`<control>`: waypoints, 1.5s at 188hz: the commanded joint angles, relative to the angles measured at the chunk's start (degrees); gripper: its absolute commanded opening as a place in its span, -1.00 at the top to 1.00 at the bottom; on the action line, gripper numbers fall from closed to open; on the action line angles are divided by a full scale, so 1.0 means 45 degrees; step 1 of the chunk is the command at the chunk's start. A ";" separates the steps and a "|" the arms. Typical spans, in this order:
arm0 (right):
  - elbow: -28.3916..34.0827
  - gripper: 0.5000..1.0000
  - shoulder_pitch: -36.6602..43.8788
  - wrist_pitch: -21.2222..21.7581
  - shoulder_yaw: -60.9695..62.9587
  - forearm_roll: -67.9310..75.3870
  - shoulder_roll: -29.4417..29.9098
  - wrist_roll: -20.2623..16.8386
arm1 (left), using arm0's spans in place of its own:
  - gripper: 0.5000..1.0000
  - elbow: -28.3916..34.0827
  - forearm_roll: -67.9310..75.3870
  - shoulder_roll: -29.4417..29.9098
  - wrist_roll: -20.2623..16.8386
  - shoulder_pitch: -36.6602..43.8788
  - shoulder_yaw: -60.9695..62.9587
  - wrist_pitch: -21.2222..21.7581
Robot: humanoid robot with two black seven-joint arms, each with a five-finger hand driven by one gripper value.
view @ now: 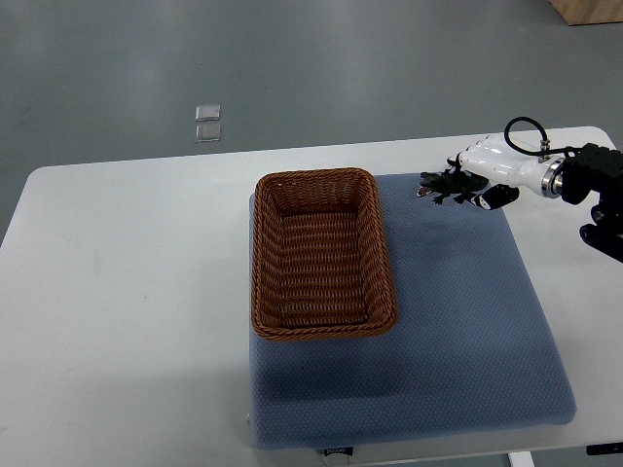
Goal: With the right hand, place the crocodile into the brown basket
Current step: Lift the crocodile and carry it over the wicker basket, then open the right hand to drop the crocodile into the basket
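The white surface (127, 272), rounded at its corners, carries one thing directly, a blue-grey textured mat (458, 331) lying flat from its centre toward 3 o'clock and nearly reaching the 6 o'clock edge, with white showing toward 9 o'clock.

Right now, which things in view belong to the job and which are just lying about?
Job:
- crocodile, at the mat's far right corner, tail end in the hand
- right hand
- brown basket, empty

Lying about:
- blue mat under the basket
- white table
- two small clear squares on the floor
- wooden corner, top right
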 commanded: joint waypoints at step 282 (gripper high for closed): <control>0.1524 -0.65 0.0195 -0.0622 0.0053 -0.0605 0.3142 0.0256 | -1.00 0.0000 -0.0008 0.0000 0.0000 0.0000 0.0000 0.0000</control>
